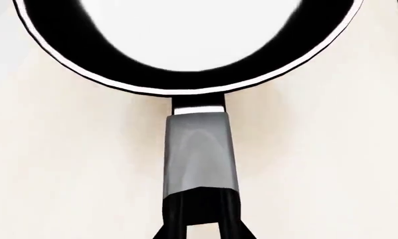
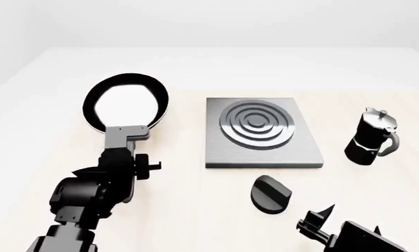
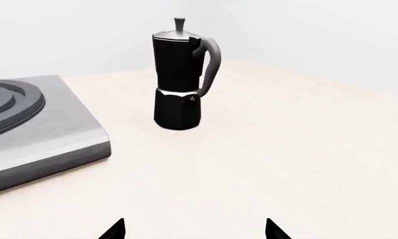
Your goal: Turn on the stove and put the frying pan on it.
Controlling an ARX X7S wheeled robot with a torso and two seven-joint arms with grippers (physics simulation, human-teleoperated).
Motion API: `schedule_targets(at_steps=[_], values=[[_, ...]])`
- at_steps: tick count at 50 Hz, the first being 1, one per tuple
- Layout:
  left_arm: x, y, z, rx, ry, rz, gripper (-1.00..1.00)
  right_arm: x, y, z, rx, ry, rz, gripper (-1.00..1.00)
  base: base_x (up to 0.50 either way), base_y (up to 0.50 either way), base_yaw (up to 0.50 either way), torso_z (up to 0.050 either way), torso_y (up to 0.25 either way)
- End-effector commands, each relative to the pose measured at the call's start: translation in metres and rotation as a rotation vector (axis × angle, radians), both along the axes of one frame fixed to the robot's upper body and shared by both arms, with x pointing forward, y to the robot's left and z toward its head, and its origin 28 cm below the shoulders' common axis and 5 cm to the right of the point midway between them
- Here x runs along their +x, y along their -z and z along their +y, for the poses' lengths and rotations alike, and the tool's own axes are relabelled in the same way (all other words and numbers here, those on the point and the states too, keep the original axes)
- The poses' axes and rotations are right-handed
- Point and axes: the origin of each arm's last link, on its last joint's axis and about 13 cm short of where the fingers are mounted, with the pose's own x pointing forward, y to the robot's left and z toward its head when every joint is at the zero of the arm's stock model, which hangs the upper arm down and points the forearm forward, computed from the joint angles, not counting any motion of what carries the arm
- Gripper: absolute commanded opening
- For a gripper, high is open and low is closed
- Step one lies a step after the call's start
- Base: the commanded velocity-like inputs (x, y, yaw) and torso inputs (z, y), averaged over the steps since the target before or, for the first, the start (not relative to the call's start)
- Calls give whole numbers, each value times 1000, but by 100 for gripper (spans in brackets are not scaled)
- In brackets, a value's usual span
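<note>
The frying pan [image 2: 127,101] lies at the table's left, black with a shiny inside. Its grey handle [image 1: 200,154] points toward me. My left gripper [image 1: 202,199] is shut on the handle's end; in the head view the left gripper [image 2: 127,135] sits just in front of the pan. The stove [image 2: 300,152], a grey plate with a ring burner [image 2: 257,124], lies right of the pan. Its black knob [image 2: 270,194] sits apart, in front of the plate. My right gripper [image 3: 194,231] is open and empty, low over the table near the knob; it also shows in the head view [image 2: 321,223].
A black moka pot [image 2: 372,137] stands upright right of the stove, and shows in the right wrist view [image 3: 182,74] beyond the plate's corner [image 3: 66,134]. The pale table [image 2: 195,210] runs to a far edge behind the pan and stove.
</note>
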Motion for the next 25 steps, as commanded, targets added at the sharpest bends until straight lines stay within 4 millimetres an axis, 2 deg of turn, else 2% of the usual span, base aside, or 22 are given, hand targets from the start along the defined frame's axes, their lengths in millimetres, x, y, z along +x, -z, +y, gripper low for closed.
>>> schedule_targets(at_steps=[1, 18, 25], values=[[-3, -41, 1, 51, 84, -172, -100, 0, 1, 0, -3, 0, 7, 100, 0, 0, 0, 0, 0], [-3, -65, -8, 101, 241, -207, -100, 3, 3, 2, -5, 6, 2, 100, 0, 0, 0, 0, 2], [1, -75, -24, 63, 349, -221, -100, 2, -1, 7, -3, -3, 1, 100, 0, 0, 0, 0, 1]])
